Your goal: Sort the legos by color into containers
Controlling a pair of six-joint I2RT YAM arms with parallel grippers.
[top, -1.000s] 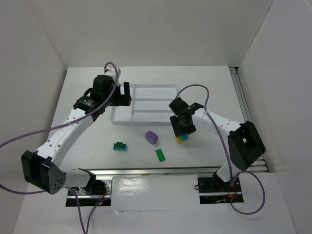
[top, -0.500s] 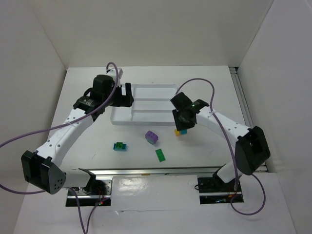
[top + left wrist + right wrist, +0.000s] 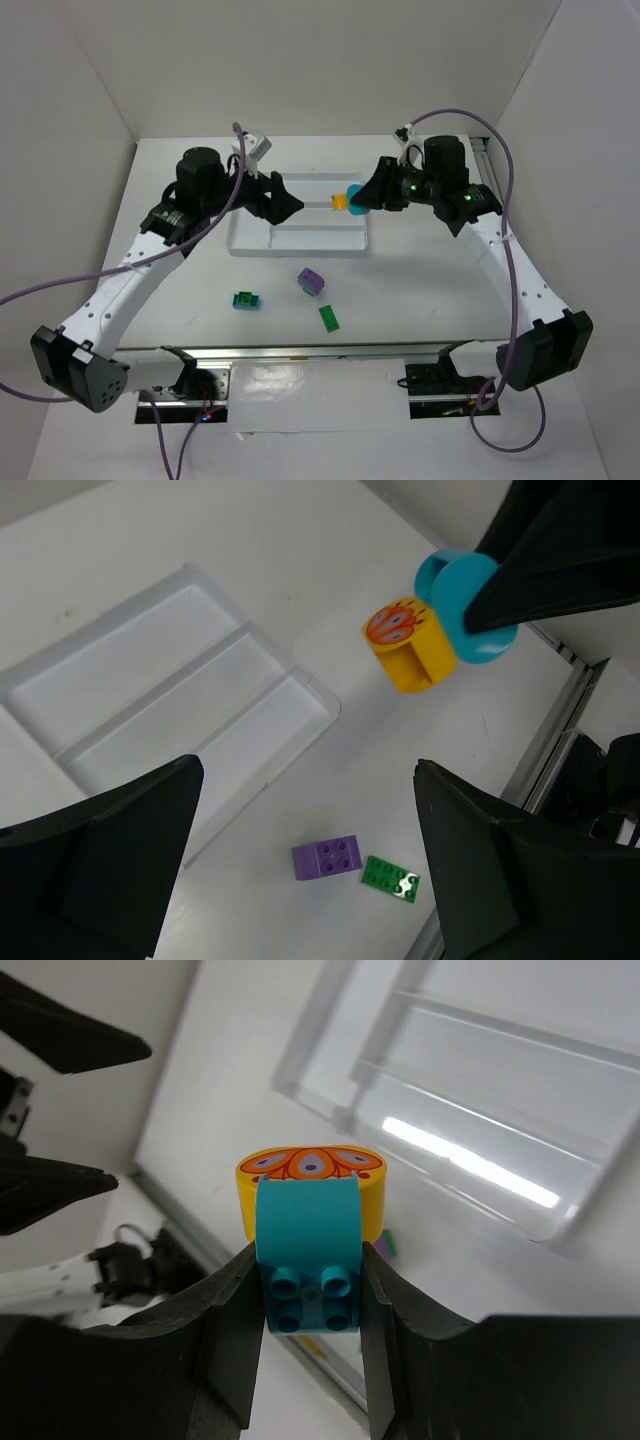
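My right gripper (image 3: 360, 198) is shut on a teal brick (image 3: 355, 196) with a yellow-orange brick (image 3: 339, 202) stuck to it, held in the air over the right part of the white tray (image 3: 320, 238). The right wrist view shows the teal brick (image 3: 308, 1260) between the fingers, the yellow one (image 3: 310, 1182) beyond it and the tray (image 3: 480, 1090) below. My left gripper (image 3: 288, 205) is open and empty over the tray's left part. On the table lie a purple brick (image 3: 311, 281), a green brick (image 3: 329, 318) and a teal-and-green brick (image 3: 245, 300).
The left wrist view looks down on the tray (image 3: 170, 700), the held yellow brick (image 3: 410, 645) and teal brick (image 3: 462, 620), and the purple brick (image 3: 328, 860) and green brick (image 3: 391, 877). White walls enclose the table; a rail runs along the near edge.
My right gripper lifted the joined teal and yellow bricks off the table and carried them back over the tray. My left gripper swung right over the tray.
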